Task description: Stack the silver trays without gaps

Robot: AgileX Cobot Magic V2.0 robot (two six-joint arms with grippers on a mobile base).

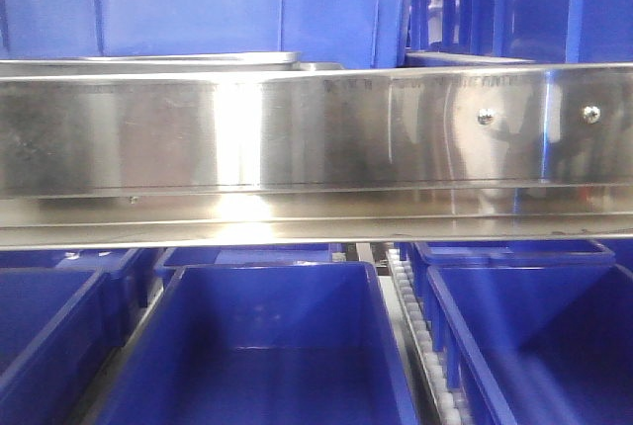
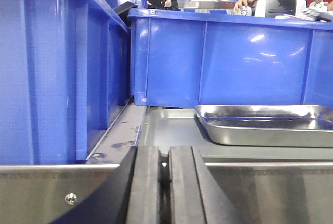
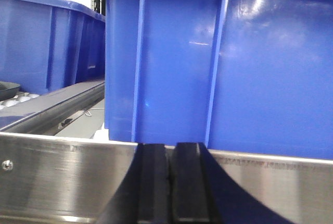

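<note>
Beyond closed L pincer (image 2: pixel 164 174), silver tray (image 2: pixel 268 125) ahead-right, apart

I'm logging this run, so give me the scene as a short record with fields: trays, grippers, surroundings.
silver tray: one shows in the left wrist view, upright on a grey surface, in front of a blue bin
stack: not visible
left gripper: fingers together, holding nothing, short of the tray
right gripper: fingers together, holding nothing, facing a blue bin wall
steel panel: spans the front view, screw heads at right
people: two behind the bins
</note>
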